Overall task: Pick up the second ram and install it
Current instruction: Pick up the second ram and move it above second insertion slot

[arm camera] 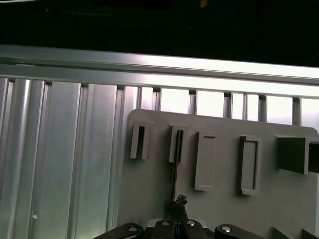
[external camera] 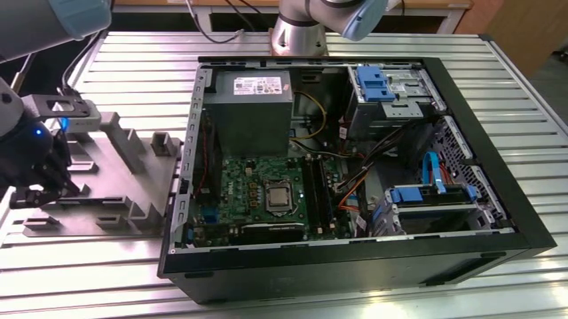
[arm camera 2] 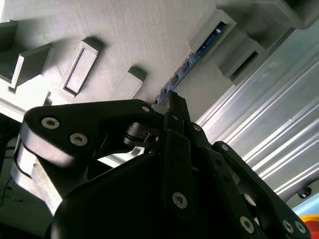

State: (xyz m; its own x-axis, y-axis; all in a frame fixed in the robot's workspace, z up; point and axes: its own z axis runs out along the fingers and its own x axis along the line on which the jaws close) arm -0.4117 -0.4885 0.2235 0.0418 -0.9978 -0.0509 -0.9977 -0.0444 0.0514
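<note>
Thin blue-green second ram point(arm camera 2: 199, 51) stands edgewise in grey holder point(arm camera 2: 149, 35).

Power supply sticker point(external camera: 257, 85): white with dark print, too small to read in the exterior view.
Motherboard point(external camera: 250, 178): fine markings, none legible.
Second ram point(arm camera 2: 202, 48): seen edge-on in the second wrist view, no print legible.

surface: ribbed aluminium tabletop point(external camera: 133, 73), its slats ran across the exterior view | behind: pale wooden edge point(external camera: 426, 5) lay along the far side, brown wooden panel point(external camera: 523, 36) stood at the exterior view's right corner | light: bright glare sat on the tabletop's edge rail point(arm camera: 199, 64) in the first wrist view, darkness beyond it
</note>
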